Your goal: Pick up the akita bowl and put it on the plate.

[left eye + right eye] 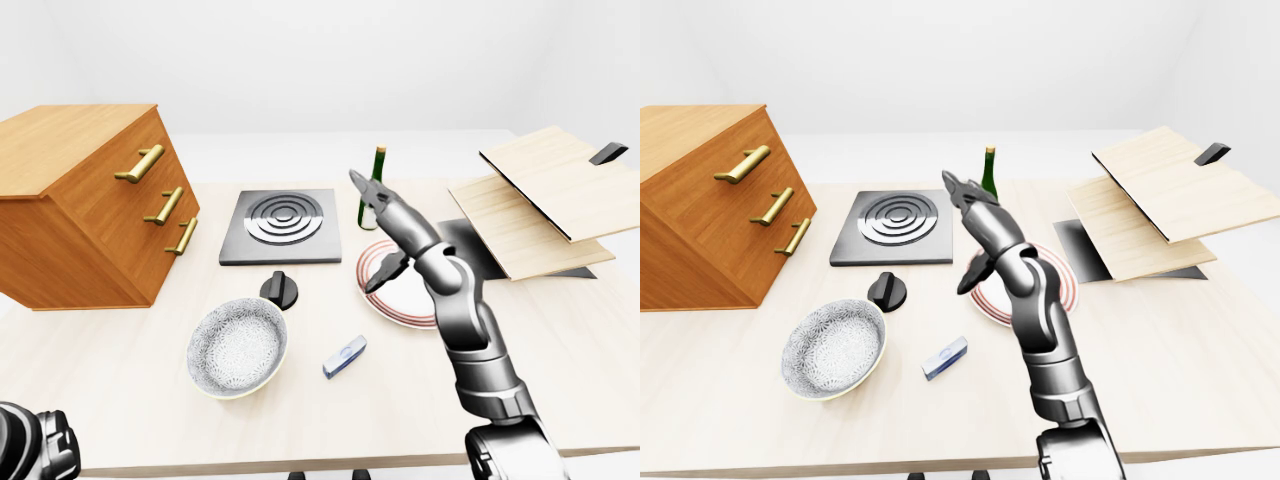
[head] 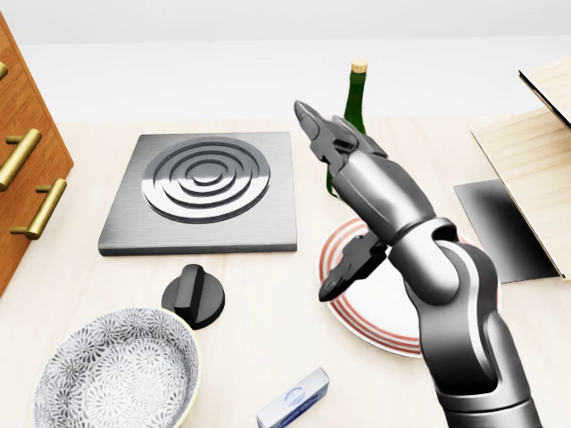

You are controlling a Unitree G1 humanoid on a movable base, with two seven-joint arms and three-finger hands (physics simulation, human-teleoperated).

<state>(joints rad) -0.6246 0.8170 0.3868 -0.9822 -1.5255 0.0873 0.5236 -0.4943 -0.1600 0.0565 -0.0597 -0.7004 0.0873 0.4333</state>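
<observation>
— While the akita bowl (image 2: 116, 370) sits on the table (image 2: 268, 294), close to the edge along the bottom of the head view and toward its left corner, how much is done?
— Nothing, by my reading. Bowl ungrasped, nothing touching it. Plate (image 2: 382, 310) bare, in the table's right half, well apart from the bowl. Reach, grasp, lift, carry, set down: all left.
— Which way does it point?
— Upright, mouth up, patterned inside showing. Round, so no long axis across the table; its one axis runs straight up.
— Hands?
— Right hand (image 2: 370, 192) raised over the plate's left rim, fingers spread, holding nothing, tips aimed toward the hob (image 2: 201, 192). Left hand (image 1: 32, 445): only a dark lump at the bottom-left corner of the left-eye view; open or closed, cannot tell.
— Around the bowl?
— Black knob (image 2: 194, 296) just beside its upper rim. Small blue-and-white box (image 2: 293, 399) between bowl and plate, near the same edge. Wine bottle (image 2: 348, 134) stands just above the plate in the head view.
</observation>
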